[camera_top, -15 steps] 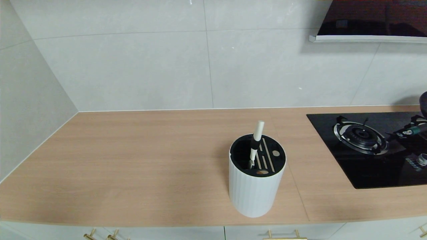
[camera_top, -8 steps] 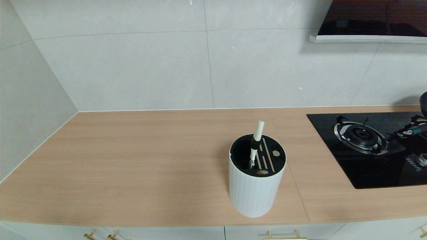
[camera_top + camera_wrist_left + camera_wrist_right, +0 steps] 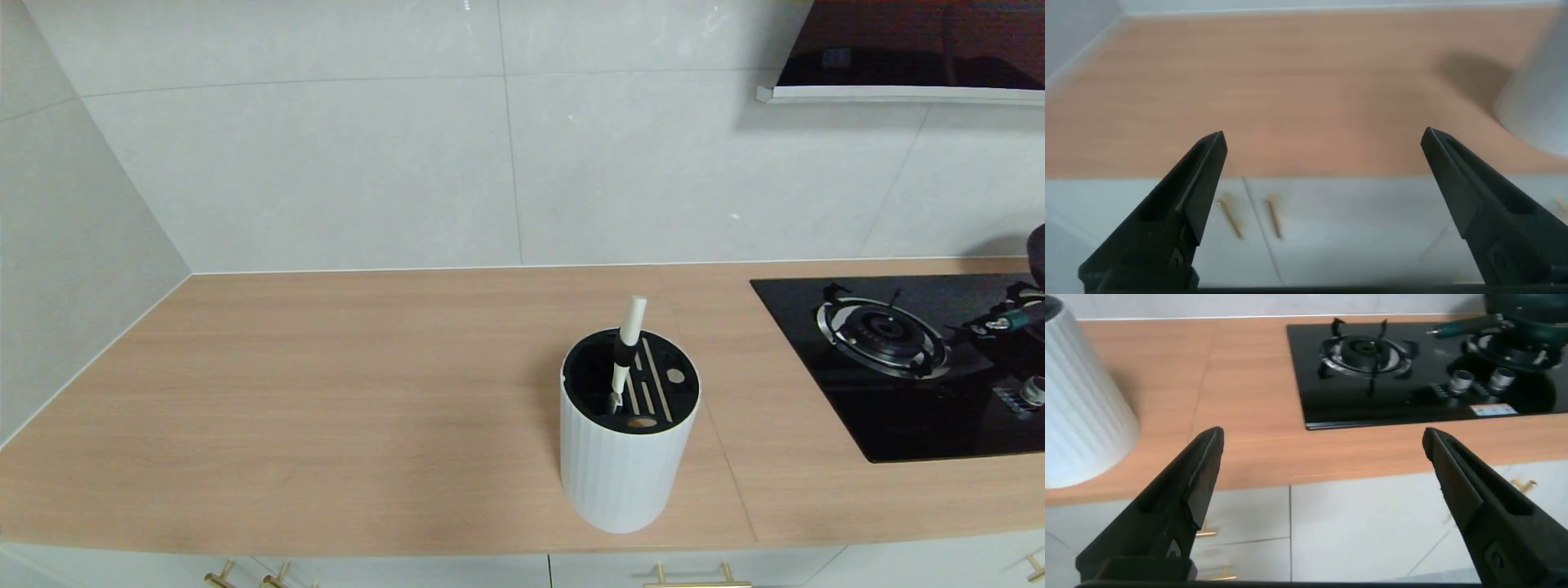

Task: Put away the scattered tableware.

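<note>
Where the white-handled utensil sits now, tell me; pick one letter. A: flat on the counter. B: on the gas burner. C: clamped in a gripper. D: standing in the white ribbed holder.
D: the white-handled utensil stands tilted in the open top of the white ribbed holder on the counter.

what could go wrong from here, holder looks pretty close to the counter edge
1. The white holder stands near the front edge of the counter; the left gripper and right gripper, both open, sit low before the cabinets, so a rising arm might knock it.
2. The white-handled utensil leans out of the holder's top; a gripper passing over could snag it and tip the holder.
</note>
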Robot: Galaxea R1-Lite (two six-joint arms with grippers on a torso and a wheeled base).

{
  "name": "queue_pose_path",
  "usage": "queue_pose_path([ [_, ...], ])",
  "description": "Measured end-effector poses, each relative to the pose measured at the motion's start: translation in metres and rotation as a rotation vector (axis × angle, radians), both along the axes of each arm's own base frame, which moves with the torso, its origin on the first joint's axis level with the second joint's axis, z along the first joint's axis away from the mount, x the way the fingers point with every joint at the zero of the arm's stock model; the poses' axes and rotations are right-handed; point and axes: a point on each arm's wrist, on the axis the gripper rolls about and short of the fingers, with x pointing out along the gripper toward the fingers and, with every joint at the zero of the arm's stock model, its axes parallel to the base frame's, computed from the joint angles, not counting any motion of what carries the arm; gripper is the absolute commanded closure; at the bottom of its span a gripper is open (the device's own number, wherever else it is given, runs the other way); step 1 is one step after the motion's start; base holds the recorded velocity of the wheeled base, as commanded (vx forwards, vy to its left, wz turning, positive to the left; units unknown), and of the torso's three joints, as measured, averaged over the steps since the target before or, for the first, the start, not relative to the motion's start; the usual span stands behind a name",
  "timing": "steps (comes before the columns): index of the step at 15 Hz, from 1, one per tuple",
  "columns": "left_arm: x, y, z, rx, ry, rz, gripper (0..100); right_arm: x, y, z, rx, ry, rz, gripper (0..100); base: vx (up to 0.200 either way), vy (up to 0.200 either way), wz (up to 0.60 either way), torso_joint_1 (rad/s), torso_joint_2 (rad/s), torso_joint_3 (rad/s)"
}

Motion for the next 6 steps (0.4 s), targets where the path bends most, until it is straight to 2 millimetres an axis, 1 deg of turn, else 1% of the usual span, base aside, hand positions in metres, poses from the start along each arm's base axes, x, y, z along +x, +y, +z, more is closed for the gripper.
queue_pose_path([
  [1, 0.0000, 0.0000, 0.0000, -0.006, -0.001, 0.000, 0, 0.0000, 0.0013, -0.0019, 0.001, 0.019, 0.060, 0, 0.000, 0.000, 0.00, 0.000, 0.00, 0.000],
  [2, 0.0001, 0.0000, -0.0003, -0.017, 0.000, 0.000, 0, 0.0000, 0.0016, -0.0018, 0.001, 0.020, 0.076, 0, 0.000, 0.000, 0.00, 0.000, 0.00, 0.000],
  [6, 0.0000, 0.0000, -0.0002, -0.022, -0.002, 0.001, 0, 0.0000, 0.0017, -0.0018, 0.005, 0.022, 0.083, 0, 0.000, 0.000, 0.00, 0.000, 0.00, 0.000],
])
